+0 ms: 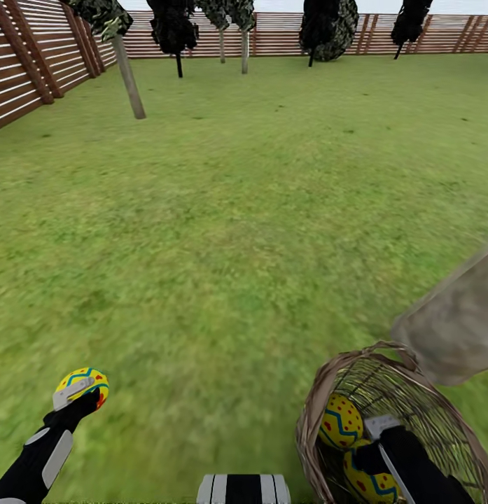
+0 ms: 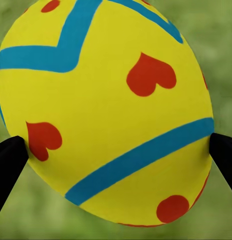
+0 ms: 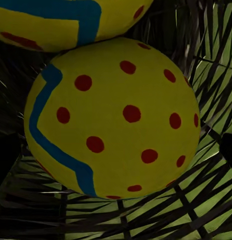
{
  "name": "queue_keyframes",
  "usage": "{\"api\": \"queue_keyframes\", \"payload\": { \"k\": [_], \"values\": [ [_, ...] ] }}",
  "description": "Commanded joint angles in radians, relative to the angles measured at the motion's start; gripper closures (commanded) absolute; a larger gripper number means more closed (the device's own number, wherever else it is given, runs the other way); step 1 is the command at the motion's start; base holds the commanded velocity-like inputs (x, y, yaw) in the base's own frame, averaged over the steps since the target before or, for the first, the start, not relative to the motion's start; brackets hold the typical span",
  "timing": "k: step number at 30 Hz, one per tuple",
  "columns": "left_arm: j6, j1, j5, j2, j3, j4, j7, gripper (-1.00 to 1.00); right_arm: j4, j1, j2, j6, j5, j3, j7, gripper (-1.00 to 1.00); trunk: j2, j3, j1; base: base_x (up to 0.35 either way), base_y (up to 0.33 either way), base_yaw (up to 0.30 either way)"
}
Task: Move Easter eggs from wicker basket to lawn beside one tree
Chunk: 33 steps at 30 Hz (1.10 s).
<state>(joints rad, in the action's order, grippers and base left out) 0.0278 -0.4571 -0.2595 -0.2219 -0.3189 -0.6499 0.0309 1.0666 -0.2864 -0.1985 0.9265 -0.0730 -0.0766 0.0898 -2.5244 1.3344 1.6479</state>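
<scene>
My left gripper (image 1: pixel 85 393) (image 2: pixel 116 150) is shut on a yellow Easter egg (image 1: pixel 81 383) (image 2: pixel 106 110) with blue stripes and red hearts, held just above the lawn (image 1: pixel 244 231) at the near left. The wicker basket (image 1: pixel 429 413) lies tipped at the near right, against a thick grey-brown tree trunk (image 1: pixel 454 336). Inside it are two eggs: one with a blue zigzag (image 1: pixel 339 421) (image 3: pixel 56 20) and a red-dotted one (image 1: pixel 370 481) (image 3: pixel 116 117). My right gripper (image 1: pixel 373 444) (image 3: pixel 116 150) reaches into the basket, open, its fingers either side of the dotted egg with small gaps.
A brown slatted fence (image 1: pixel 26 63) runs along the left and far sides. A leaning grey trunk (image 1: pixel 128 77) stands at the far left, with dark-leaved trees (image 1: pixel 328 28) along the back fence. Open grass lies between.
</scene>
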Motion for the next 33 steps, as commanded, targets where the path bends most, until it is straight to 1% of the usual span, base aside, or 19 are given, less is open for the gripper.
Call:
{"api": "queue_keyframes", "payload": {
  "k": [1,8,18,24,30,31,33],
  "values": [
    [0.003,0.0,-0.01,0.001,0.001,-0.001,0.003,1.0,0.001,0.0,0.0,0.004,-0.009,-0.002,0.008,-1.0,-0.001,0.005,0.0,0.0,0.0,0.0],
    [0.003,0.0,-0.01,0.001,0.001,0.0,0.003,1.0,0.002,0.0,-0.001,0.003,-0.01,-0.002,0.008,-1.0,-0.002,0.032,0.003,0.0,0.0,0.0],
    [0.004,0.0,-0.01,0.002,0.001,0.0,0.001,1.0,0.005,0.0,-0.009,0.003,-0.009,0.0,0.008,-1.0,-0.005,0.07,0.008,0.0,0.0,0.0],
    [0.003,0.0,-0.01,0.003,0.001,0.0,0.001,1.0,0.006,0.0,-0.002,0.003,-0.01,-0.002,0.008,-1.0,-0.005,0.07,0.008,0.0,0.0,0.0],
    [0.003,0.0,-0.009,0.007,0.001,0.0,0.001,1.0,0.006,0.0,-0.002,0.002,-0.01,-0.003,0.008,-1.0,-0.005,0.07,0.008,0.0,0.0,0.0],
    [0.003,0.0,-0.009,0.008,0.001,0.001,0.002,1.0,0.005,0.0,-0.002,0.002,-0.01,-0.003,0.008,1.0,-0.005,0.07,0.008,0.0,0.0,0.0],
    [0.003,0.0,-0.009,0.014,0.001,0.001,0.003,1.0,0.005,0.0,-0.004,0.002,-0.01,-0.002,0.008,1.0,-0.005,0.07,0.008,0.0,0.0,0.0]
  ]
}}
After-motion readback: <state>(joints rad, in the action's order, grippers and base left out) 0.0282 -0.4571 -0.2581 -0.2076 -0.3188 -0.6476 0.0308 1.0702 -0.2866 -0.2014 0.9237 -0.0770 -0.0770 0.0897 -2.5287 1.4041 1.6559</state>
